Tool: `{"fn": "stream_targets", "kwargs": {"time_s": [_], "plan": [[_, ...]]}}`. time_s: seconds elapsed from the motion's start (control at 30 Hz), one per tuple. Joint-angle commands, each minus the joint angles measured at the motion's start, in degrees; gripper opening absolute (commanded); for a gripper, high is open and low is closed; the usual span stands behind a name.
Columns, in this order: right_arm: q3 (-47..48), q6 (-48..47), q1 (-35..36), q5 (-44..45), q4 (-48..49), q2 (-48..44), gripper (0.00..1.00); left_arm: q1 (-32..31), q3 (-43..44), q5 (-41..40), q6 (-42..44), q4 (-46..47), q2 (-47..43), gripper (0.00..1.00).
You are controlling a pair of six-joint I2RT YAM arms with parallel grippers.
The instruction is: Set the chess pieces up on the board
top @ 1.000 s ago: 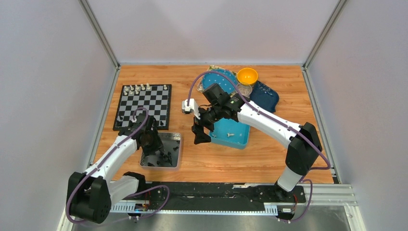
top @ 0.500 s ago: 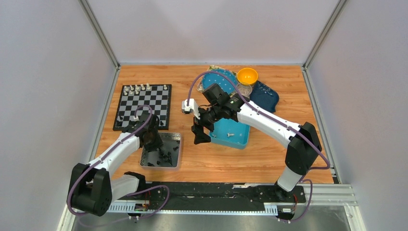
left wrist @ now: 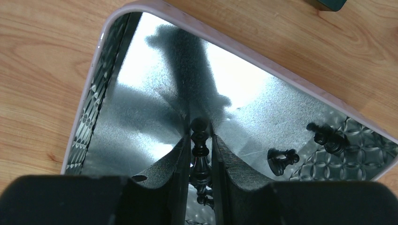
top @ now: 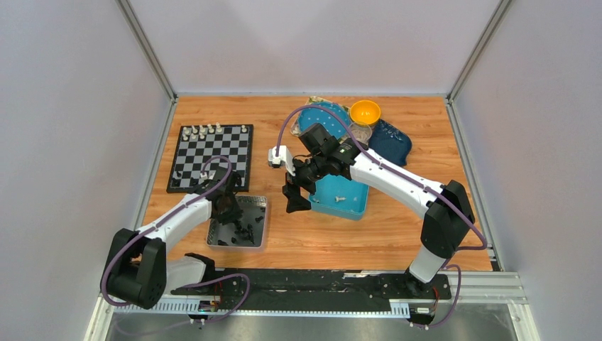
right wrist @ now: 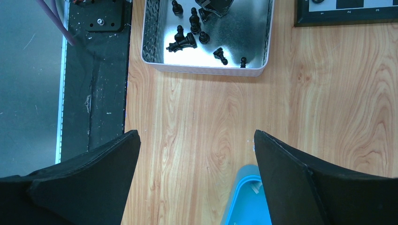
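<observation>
The checkered board (top: 211, 158) lies at the left, with several cream pieces (top: 202, 131) along its far row and a few pieces at its near left. My left gripper (left wrist: 201, 147) is over the silver metal tray (top: 258, 213) and is closing on a black chess piece (left wrist: 200, 154), not yet gripped between the pads. Several black pieces (left wrist: 282, 160) lie loose in the tray, also seen in the right wrist view (right wrist: 187, 40). My right gripper (right wrist: 197, 154) is open and empty, above the wood at the corner of the blue square tray (right wrist: 244, 197).
The blue tray (top: 344, 195) holds a small cream piece (top: 339, 198). An orange bowl (top: 365, 111), a clear cup (top: 360, 132) and a dark blue cloth-like item (top: 390, 142) sit at the back right. A black rail (top: 312, 284) runs along the table's near edge.
My left arm has swung its wrist right and towards the board side of the silver tray. The right arm has not moved.
</observation>
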Motion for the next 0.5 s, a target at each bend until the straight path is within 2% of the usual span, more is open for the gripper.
{"fn": "stream_targets", "kwargs": {"time_s": [0.0,0.17,0.3,0.43,0.47], "plan": [[0.99,1.02,0.02,0.11,1.52,0.24,0.95,-1.14,-0.21,-2.53,-1.44,-0.20,2.24,0.30],[0.90,1.02,0.02,0.02,1.52,0.41,0.95,-1.40,-0.03,-3.85,-1.62,0.07,2.24,0.28],[0.55,1.11,0.02,-0.33,1.61,0.41,0.95,-1.49,0.49,-4.64,-1.70,0.51,1.28,0.20],[0.19,1.28,0.02,-0.68,1.61,0.41,0.95,-1.40,0.49,-5.52,-2.23,1.38,-0.65,0.18],[0.19,1.37,0.02,-0.68,1.70,0.50,0.95,-1.40,0.32,-5.70,-2.49,1.56,-1.01,0.15]]}}
